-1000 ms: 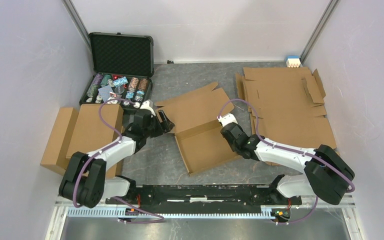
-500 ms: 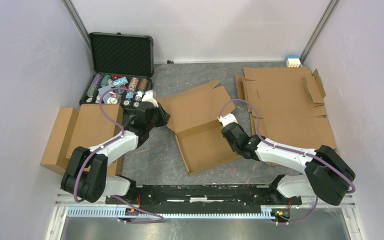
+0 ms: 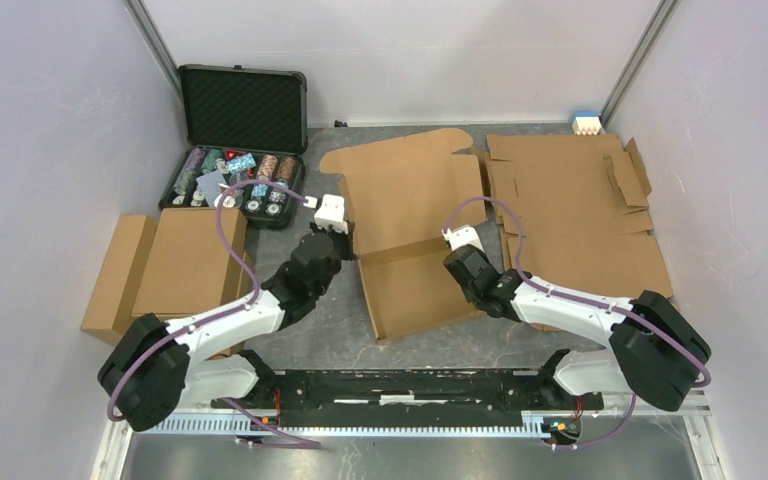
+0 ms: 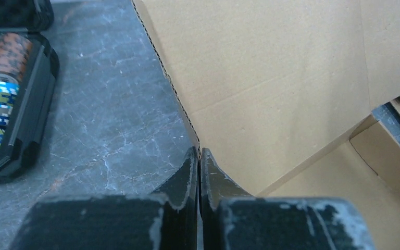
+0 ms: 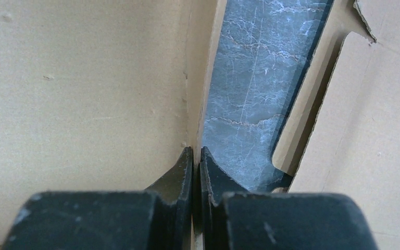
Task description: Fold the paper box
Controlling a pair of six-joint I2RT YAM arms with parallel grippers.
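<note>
The left gripper (image 4: 199, 156) is pinched almost fully closed on the box (image 3: 407, 195). In its wrist view, the perforated left edge of a raised panel runs straight down into the slit between the two fingertips. Ahead and to the right of those tips the panel stands as a broad brown wall. It meets a lower panel along a crease just right of the gripper. To the gripper's left lies the grey table (image 4: 109, 120). Farther left is the open chip case (image 4: 26, 104), with stacks of chips in its tray.

The right gripper (image 5: 196, 153) is also closed narrow on the box, with a thin cardboard edge caught between its tips. Plain cardboard fills the view to the left of the tips. Ahead and to the right a strip of table shows, and beyond it lie the flat sheets (image 5: 375, 130), one with a cut-out slot.

From above, the box lies between the two grippers. Each grips one side, about at the fold where the far panel lifts away from the near one. The near panel lies flat on the table, behind the grippers toward the arm bases. Well left of the left gripper sit two brown cartons (image 3: 165, 265).
</note>
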